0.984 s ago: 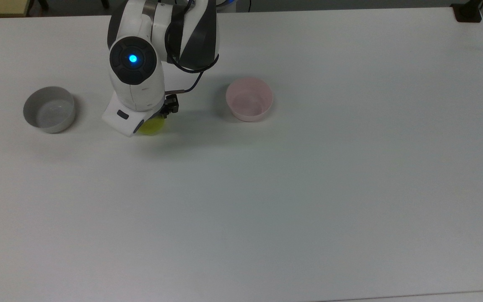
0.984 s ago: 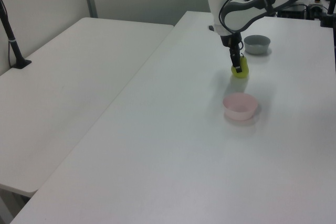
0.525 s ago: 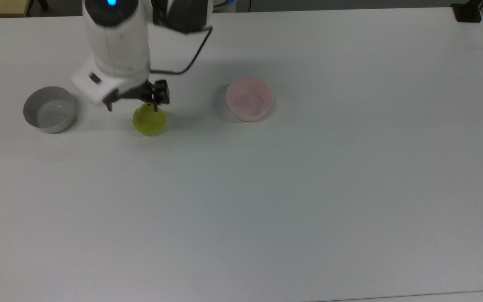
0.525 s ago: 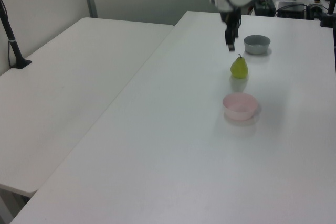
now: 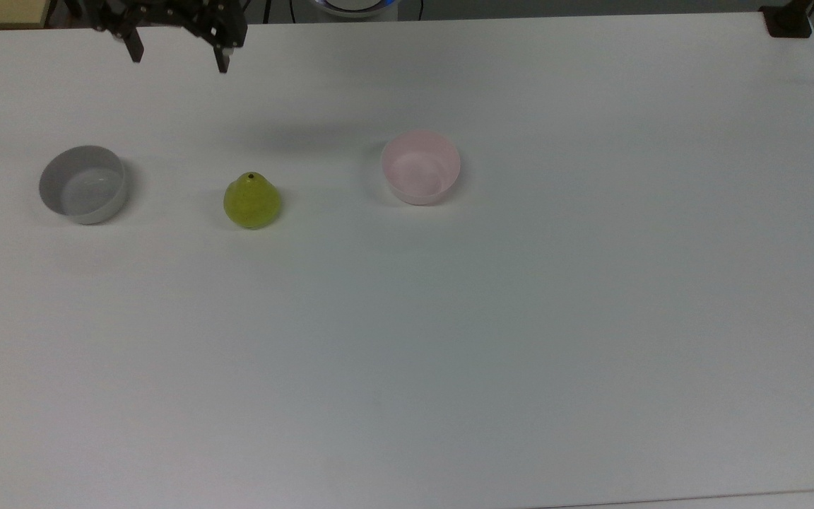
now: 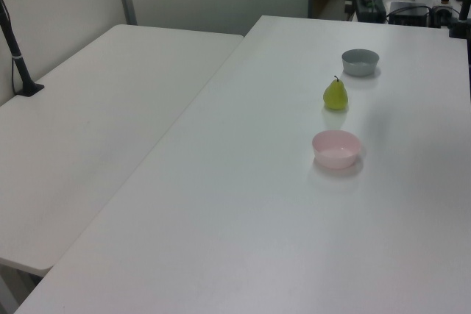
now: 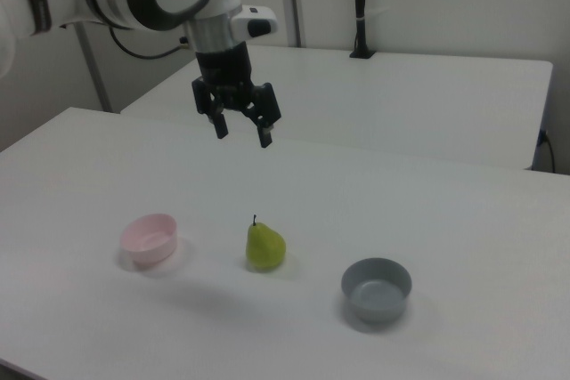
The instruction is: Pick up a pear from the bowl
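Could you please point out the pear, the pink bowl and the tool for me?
pear (image 5: 252,203), top view, on its rounded body.
pink bowl (image 5: 420,140), top view, on its far rim.
tool (image 7: 241,137), right view, midway between its open fingertips.

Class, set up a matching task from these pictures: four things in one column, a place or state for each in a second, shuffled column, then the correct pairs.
Column A
1. pear
2. pink bowl
3. grey bowl
4. gripper

Column B
a. raised above the table, fingers spread open
b. empty, at the top view's left end of the row
c. standing upright on the table between the two bowls
d. empty, at the top view's right end of the row

Pairs: 1-c, 2-d, 3-b, 4-a
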